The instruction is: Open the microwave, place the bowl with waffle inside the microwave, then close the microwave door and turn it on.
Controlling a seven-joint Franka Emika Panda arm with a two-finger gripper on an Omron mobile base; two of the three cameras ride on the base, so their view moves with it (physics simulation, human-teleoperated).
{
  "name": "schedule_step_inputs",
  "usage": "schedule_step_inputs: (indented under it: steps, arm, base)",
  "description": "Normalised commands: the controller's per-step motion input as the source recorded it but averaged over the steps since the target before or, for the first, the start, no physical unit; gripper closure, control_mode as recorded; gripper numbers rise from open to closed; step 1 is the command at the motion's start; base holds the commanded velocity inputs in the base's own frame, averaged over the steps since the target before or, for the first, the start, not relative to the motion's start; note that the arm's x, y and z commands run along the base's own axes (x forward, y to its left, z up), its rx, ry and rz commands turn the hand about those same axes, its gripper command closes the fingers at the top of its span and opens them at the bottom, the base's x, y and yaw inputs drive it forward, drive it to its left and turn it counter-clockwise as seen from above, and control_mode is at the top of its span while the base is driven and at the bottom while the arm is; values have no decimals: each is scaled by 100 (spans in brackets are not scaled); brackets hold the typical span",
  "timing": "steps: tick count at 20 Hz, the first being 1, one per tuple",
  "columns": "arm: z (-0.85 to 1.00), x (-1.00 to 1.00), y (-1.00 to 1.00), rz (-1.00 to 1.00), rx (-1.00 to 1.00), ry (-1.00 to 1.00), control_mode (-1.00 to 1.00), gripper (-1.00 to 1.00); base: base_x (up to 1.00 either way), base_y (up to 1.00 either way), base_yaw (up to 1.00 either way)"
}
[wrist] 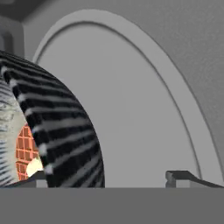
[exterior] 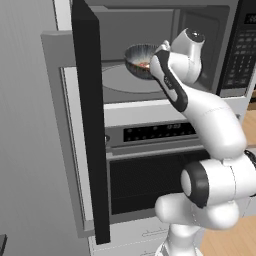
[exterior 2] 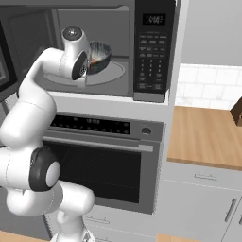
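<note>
Hand view: the two dark finger tips of the two-finger gripper (wrist: 111, 177) stand wide apart at the bottom of the picture, one on each side of the wall of the small round dark blue-grey bowl (wrist: 65, 131) with its fine pale striped pattern. The jaws are spread and not pressing on the bowl wall. Inside the bowl lies an orange-brown gridded waffle (wrist: 24, 151). Behind the bowl is the round grey turntable (wrist: 131, 100) on the grey floor of the microwave.

In the left base view, the white arm reaches into the large built-in black-fronted microwave (exterior: 240, 50), and the bowl (exterior: 140, 57) sits on the turntable just beyond the hand. The wide black microwave door (exterior: 92, 125) stands swung open to the left, seen edge-on. Below is a black-fronted oven (exterior: 150, 175) with a horizontal bar handle.
</note>
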Motion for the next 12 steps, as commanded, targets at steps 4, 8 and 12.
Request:
schedule_step_inputs:
  steps: [4, 8, 12]
  arm:
    - [23, -24, -6, 0, 0, -9, -100, -100]
    - [12, -46, 0, 0, 0, -9, -100, -100]
    - [11, -74, -5, 0, -1, -6, -100, -100]
  base:
    - [0, 0, 0]
    - [0, 0, 0]
    - [0, 0, 0]
